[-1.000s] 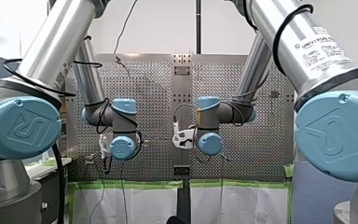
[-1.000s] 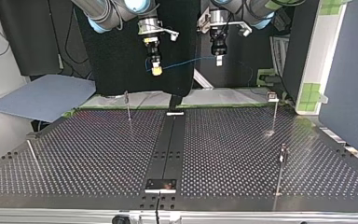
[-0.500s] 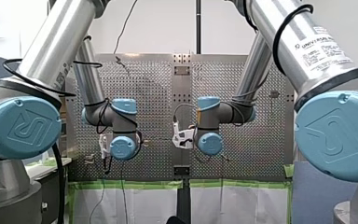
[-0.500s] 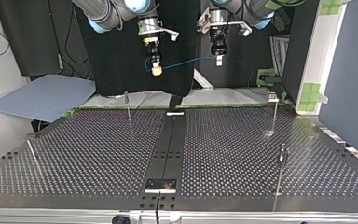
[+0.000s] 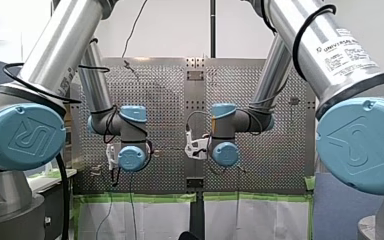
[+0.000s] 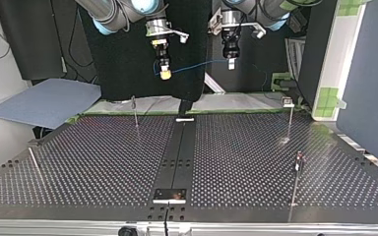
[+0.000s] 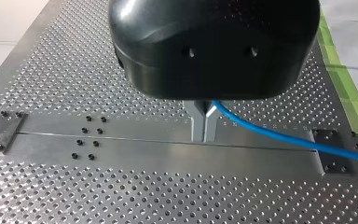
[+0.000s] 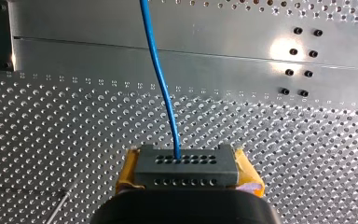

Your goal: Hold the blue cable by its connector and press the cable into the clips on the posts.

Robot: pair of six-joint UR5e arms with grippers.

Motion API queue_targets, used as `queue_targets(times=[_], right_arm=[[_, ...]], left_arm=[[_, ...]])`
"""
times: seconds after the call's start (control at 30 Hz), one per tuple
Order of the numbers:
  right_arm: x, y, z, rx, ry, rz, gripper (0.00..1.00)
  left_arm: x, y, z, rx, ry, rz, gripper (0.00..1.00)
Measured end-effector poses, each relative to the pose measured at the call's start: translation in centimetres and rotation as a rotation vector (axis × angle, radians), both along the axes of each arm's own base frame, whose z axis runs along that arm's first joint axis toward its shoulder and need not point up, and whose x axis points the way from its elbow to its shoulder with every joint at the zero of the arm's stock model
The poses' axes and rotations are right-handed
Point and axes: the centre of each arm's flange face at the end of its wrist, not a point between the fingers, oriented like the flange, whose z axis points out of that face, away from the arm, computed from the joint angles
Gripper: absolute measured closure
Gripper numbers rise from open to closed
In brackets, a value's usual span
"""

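The dark grey block connector (image 8: 186,165) sat gripped in our right claw (image 8: 186,176) — our left claw (image 7: 204,127) pinched its thin blue cable (image 8: 161,79).

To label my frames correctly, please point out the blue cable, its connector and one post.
blue cable (image 8: 160,79), right wrist view, middle of strand.
connector (image 8: 186,170), right wrist view, holed front face.
post (image 6: 294,187), top view, middle of shaft.

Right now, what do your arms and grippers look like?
My left arm and my right arm are silver tubes with light blue joint caps and looped black cables; the right bears a printed Universal Robots label. My left gripper is rounded black with metal fingers; my right gripper has yellow pads.
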Motion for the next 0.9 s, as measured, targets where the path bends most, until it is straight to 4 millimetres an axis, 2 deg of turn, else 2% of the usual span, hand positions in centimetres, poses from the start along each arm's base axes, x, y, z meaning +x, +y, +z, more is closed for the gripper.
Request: queue_targets(times=[0.5, 0.9], right_arm=[[0.0, 0.0, 0.0, 0.0, 0.0, 0.0, 1.0], [0.0, 0.0, 0.0, 0.001, 0.001, 0.0, 1.0]], left_arm=[[0.0, 0.1, -0.1, 0.003, 0.003, 0.001, 1.0], [-0.5, 0.7, -2.9, 0.044, 0.066, 0.006, 1.0]])
